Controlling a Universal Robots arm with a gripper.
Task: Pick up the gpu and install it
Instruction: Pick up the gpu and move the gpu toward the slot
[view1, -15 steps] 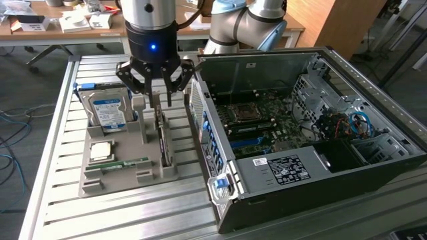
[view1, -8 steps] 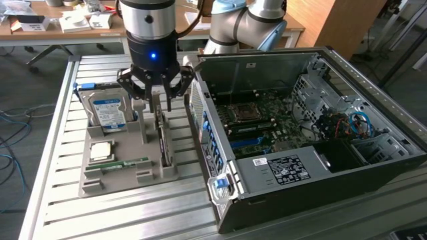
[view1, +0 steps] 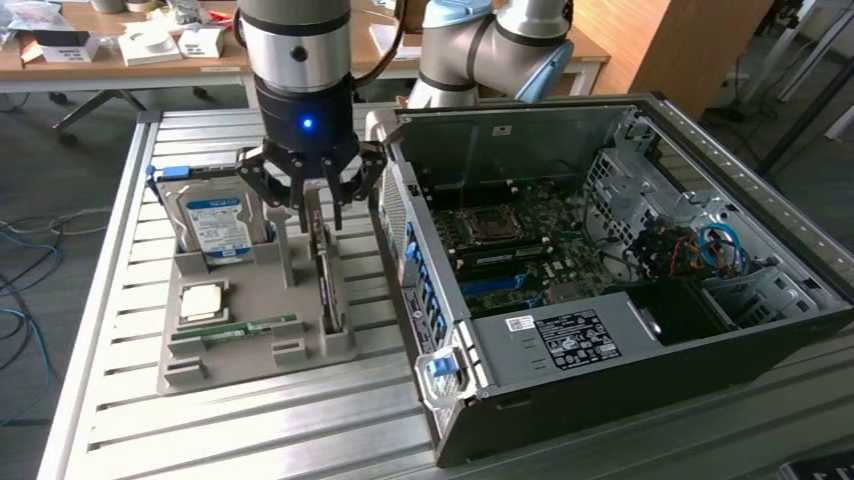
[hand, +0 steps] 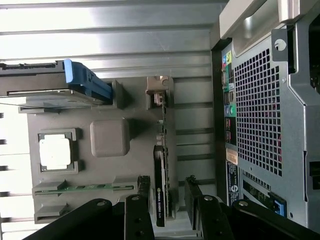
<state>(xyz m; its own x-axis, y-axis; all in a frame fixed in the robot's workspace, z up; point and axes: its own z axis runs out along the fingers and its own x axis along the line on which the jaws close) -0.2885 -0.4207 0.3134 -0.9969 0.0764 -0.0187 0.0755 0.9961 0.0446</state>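
My black claw (view1: 318, 208) hangs part open astride the thin dark gpu card (view1: 328, 285), upright in the grey plastic holder (view1: 267, 295): light, stiff, fragile I'd judge, so pinch its flat faces up top.

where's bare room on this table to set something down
Bare slats between parts tray and near table edge, plus a strip on the exterior view's left of the tray. Crowded: between tray and computer case, where the gripper straddles the gpu.

Bright even light, glare across metal table (hand: 110, 25).
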